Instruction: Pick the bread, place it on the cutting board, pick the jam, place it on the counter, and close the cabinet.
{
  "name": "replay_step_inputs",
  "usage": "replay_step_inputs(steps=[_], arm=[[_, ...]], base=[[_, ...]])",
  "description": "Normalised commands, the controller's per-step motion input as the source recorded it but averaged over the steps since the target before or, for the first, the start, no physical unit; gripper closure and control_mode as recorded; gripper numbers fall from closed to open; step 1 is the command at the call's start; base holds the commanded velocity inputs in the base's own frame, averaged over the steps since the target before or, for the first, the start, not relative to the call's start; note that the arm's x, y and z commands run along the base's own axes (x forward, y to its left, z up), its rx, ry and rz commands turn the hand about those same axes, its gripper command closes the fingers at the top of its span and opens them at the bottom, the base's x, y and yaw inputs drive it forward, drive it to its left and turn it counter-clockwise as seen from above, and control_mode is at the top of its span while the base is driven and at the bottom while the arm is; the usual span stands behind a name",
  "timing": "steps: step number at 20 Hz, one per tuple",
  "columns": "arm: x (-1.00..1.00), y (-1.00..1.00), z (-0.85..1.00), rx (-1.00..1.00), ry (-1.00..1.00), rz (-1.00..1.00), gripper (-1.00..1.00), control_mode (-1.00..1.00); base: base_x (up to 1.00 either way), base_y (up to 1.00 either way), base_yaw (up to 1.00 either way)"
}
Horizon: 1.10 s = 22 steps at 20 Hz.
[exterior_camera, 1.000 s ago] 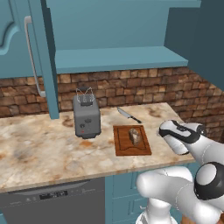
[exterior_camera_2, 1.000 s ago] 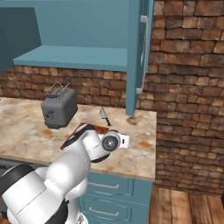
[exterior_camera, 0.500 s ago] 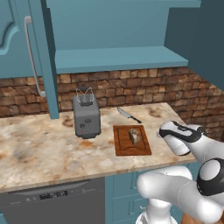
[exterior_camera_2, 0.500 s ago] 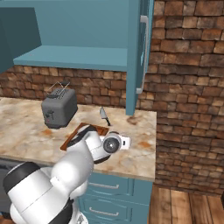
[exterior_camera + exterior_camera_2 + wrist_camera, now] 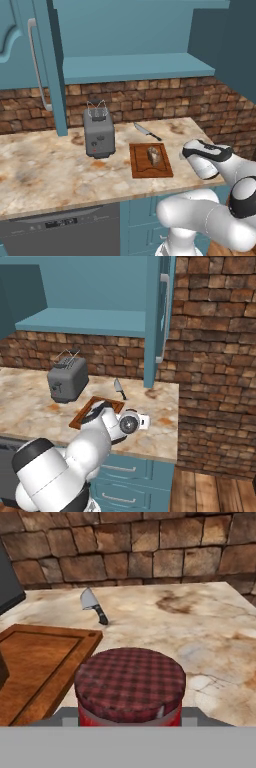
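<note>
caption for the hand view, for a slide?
Claw holds the jam jar above the counter, beside the cutting board; knife behind.

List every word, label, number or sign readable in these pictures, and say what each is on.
None can be read.
Dishwasher panel: tiny pale marks, too small to read.
Toaster: a small red dot, no text.
Jam: checked lid, no label visible.

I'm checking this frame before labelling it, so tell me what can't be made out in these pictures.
- Jam: hand view, its lower body is cut off by the bottom band, so whether it rests on the counter can't be told.
- Gripper: both base views, hidden behind the wrist.
- Bread: right base view, the arm covers it on the cutting board.
</note>
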Motion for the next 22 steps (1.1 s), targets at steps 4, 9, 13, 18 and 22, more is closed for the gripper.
replay_step_inputs(steps=[4,9,13,18,22], arm=[[0.0,0.0,-0.15,0.0,0.0,0.0,1.0,-1.0],[0.0,0.0,-0.15,0.0,0.0,0.0,1.0,-1.0],[0.0,0.0,-0.13,0.0,0.0,0.0,1.0,-1.0],[0.0,0.0,-0.13,0.0,0.0,0.0,1.0,-1.0],[0.0,0.0,-0.13,0.0,0.0,0.0,1.0,-1.0]], base=[[0.0,0.0,0.0],[0.0,0.0,0.0],[0.0,0.0,0.0],[0.0,0.0,0.0],[0.0,0.0,0.0]])
